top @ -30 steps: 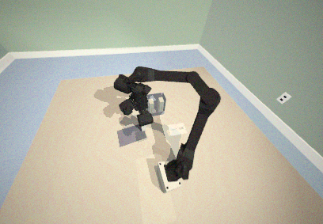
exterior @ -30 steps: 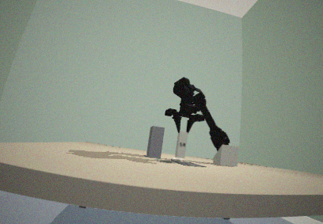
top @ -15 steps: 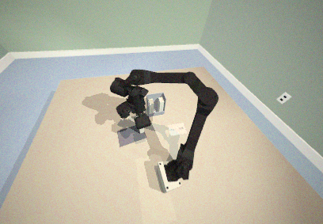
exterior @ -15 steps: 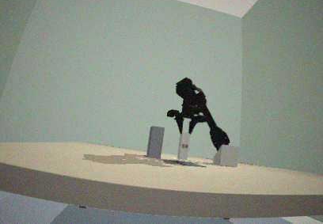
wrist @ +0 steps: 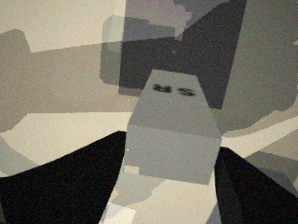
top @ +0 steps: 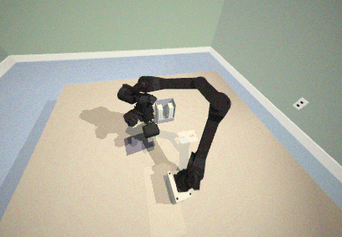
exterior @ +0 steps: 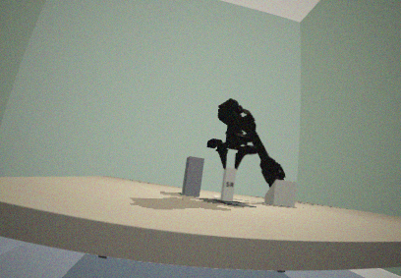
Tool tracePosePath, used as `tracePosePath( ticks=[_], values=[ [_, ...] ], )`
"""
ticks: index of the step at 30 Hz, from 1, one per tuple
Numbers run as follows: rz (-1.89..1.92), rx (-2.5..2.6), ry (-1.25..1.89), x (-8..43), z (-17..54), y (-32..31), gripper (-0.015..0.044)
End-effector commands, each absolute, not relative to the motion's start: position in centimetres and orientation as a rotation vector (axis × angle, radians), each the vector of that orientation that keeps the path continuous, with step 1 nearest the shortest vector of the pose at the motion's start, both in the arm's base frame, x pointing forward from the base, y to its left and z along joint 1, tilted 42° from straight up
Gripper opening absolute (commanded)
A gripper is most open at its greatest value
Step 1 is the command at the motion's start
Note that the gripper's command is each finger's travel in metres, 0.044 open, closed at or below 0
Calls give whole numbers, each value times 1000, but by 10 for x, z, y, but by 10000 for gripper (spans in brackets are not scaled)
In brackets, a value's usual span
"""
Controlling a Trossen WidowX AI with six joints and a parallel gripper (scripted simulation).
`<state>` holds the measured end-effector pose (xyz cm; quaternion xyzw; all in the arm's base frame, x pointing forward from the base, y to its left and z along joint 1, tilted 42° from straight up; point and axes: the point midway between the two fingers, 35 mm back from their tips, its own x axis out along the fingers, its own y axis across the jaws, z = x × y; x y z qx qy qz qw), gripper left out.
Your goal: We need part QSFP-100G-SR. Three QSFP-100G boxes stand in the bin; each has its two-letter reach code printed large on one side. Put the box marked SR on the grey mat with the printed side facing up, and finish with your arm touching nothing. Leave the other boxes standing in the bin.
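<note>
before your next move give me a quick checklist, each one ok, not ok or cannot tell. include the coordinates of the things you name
1. right box, marked SR (exterior: pixel 229 186) (wrist: pixel 167 150), at the claw (top: pixel 144 124) (exterior: pixel 230 167) (wrist: pixel 170 148): ok
2. other two boxes (top: pixel 160 113) standing in the bin (top: pixel 164 121) (exterior: pixel 193 176): ok
3. printed side facing up: not ok, the box is upright and the code faces sideways
4. box base resting on the grey mat (top: pixel 133 146) (wrist: pixel 215 50): cannot tell
5. arm touching nothing: not ok, the claw's fingers look right against the box
6. grip firm or loosened: cannot tell
</note>
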<state>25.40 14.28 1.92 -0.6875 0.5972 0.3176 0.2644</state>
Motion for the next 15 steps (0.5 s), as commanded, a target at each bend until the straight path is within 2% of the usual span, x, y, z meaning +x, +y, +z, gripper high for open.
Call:
tracePosePath(
  ticks=[1, 15],
  values=[
    [858, -1857, 1613, 254, 19, 143, 238],
    [858, -1868, 1606, 252, 31, 153, 238]
  ],
)
